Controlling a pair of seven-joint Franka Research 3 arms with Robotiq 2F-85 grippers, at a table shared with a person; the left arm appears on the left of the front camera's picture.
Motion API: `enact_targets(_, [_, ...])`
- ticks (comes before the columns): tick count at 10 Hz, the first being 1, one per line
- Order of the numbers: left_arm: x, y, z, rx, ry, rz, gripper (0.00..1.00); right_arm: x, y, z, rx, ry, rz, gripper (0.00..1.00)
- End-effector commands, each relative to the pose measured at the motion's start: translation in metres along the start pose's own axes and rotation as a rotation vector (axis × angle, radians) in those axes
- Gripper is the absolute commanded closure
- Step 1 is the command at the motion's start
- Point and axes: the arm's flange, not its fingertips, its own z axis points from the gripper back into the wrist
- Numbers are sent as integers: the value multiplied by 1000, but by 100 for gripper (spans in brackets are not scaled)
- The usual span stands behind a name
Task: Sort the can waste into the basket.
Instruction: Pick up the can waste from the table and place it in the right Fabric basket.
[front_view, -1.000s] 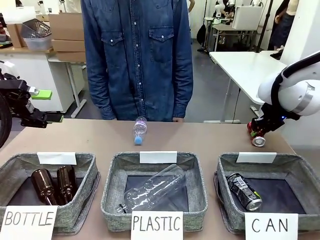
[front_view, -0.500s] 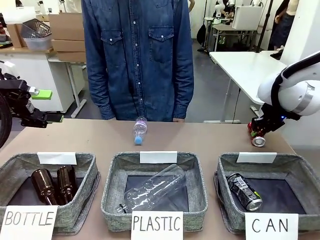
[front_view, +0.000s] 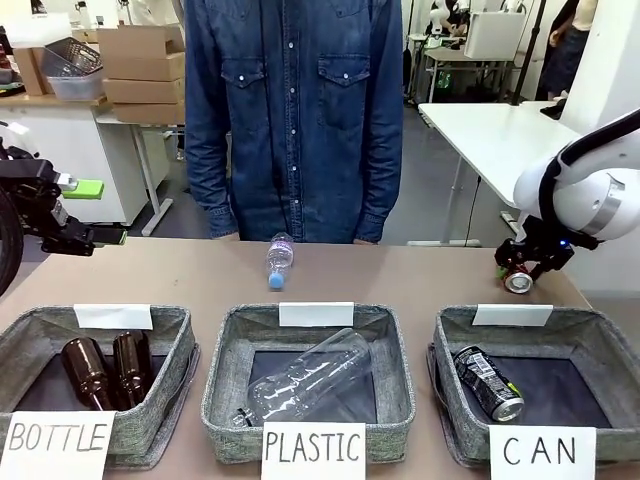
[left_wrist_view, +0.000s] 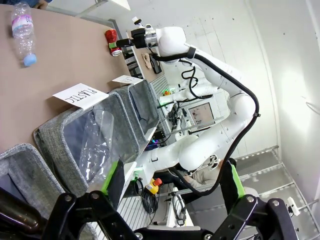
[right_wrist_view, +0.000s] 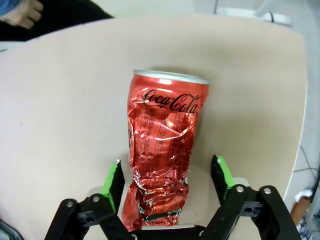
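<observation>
Right end effector (right_wrist_view: 165, 187) pads apart around dented red can (right_wrist_view: 162, 165) on table (right_wrist_view: 65, 125); crumpled metal could slip; left end effector (left_wrist_view: 170, 182) wide apart

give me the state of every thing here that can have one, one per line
red can: dented, lying on the table between the right gripper's fingers, pads apart from it
right gripper: open around the red can
left gripper: open, holding nothing
black can: lying in the CAN basket
small plastic bottle: capped, lying on the table
large clear bottle: lying in the PLASTIC basket
brown bottles: lying in the BOTTLE basket
</observation>
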Motion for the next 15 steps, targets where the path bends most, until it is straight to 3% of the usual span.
enact_targets(1, [2,-4,0,-4,-9,9,0,8,3,1,-27,-29,-18,85])
enact_targets(2, [2,-4,0,-4,-9,9,0,8,3,1,-24,-22,-15,76])
enact_targets(3, [2,-4,0,-4,-9,9,0,8,3,2,-28,-24,-14,100])
enact_targets(5, [2,-4,0,-4,-9,9,0,7,1,3,-32,-23,-13,100])
enact_targets(6, [2,-4,0,-4,-9,9,0,6,0,2,-31,-22,-13,81])
enact_targets(8, [2,-4,0,-4,-9,9,0,5,-1,2,-30,-21,-12,100])
enact_targets(10, [2,-4,0,-4,-9,9,0,6,0,7,-25,-24,-7,100])
enact_targets(12, [2,-4,0,-4,-9,9,0,0,0,46,25,-91,-2,100])
enact_targets(15, [2,-4,0,-4,-9,9,0,-47,6,150,64,-123,102,100])
